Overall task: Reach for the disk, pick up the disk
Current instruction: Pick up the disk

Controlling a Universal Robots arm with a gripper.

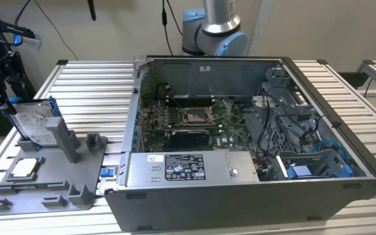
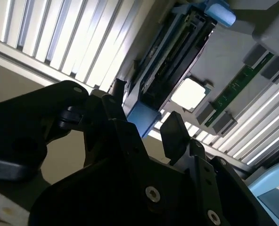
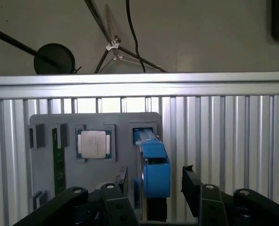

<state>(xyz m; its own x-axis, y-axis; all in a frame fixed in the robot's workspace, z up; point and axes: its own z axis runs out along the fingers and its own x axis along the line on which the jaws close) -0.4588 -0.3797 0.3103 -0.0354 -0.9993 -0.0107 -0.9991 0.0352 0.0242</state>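
**Gripper spread wide around the upright disk, not yet gripping it.**

In the exterior view we see the disk (image 1: 36,125) standing on edge in a slot of the grey fixture (image 1: 44,193). It is at about 9 o'clock from the open computer case (image 1: 253,147), on the slatted tabletop (image 1: 90,93). A processor chip (image 1: 23,169) lies flat in the fixture at about 6 o'clock from the disk. The gripper (image 1: 4,100) hangs at the disk's 10 o'clock, close to its upper corner. In both wrist views we find the disk's blue-framed edge between the two black fingers (image 3: 122,181). The fingers stand apart with a gap on either side, so we see no contact.
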